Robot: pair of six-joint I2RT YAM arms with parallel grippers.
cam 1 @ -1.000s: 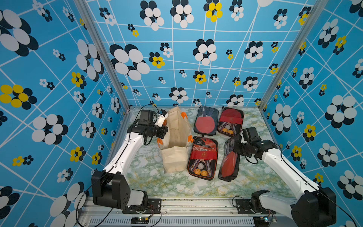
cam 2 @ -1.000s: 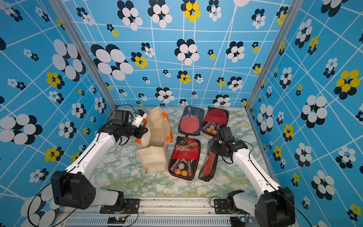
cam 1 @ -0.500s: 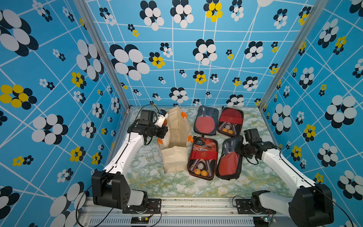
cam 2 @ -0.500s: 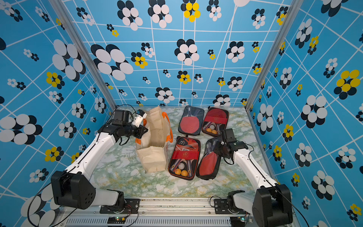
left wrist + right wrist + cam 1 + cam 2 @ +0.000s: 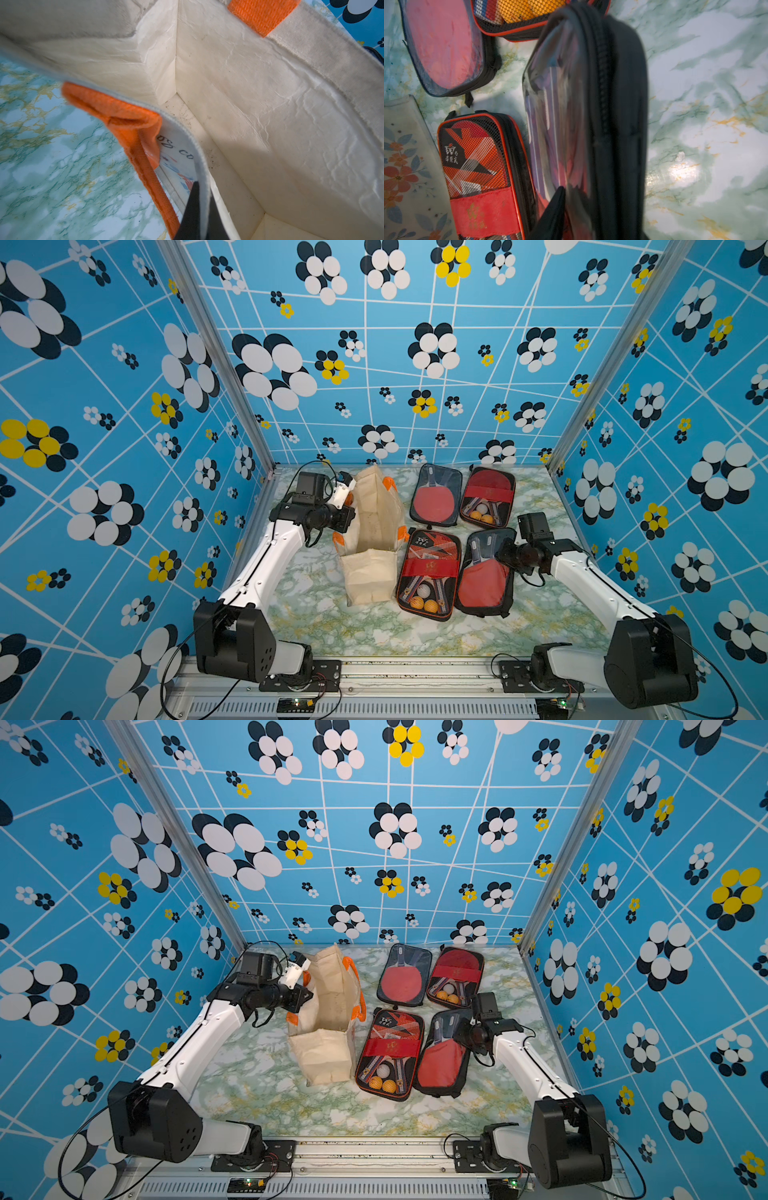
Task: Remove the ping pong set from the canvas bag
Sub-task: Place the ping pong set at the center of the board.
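The canvas bag (image 5: 374, 531) (image 5: 332, 1006) stands left of centre with its mouth open, and my left gripper (image 5: 352, 512) (image 5: 199, 218) is shut on its left rim beside an orange handle (image 5: 133, 128). In the left wrist view only bare lining shows inside the bag. Several ping pong sets lie on the table to its right. One of them, with a clear face and a red paddle (image 5: 484, 572) (image 5: 442, 1056) (image 5: 571, 104), lies almost flat at the near right. My right gripper (image 5: 502, 556) (image 5: 577, 216) is open around its far end.
A mesh-fronted set (image 5: 430, 572) (image 5: 477, 166) lies between the bag and the near right set. Two more sets (image 5: 436, 495) (image 5: 488, 497) lie at the back. Blue flowered walls close in three sides of the marble table (image 5: 324, 626).
The near right set has tipped from standing on its edge to lying almost flat, and the right gripper's jaws have opened. The left arm and the bag have not moved.
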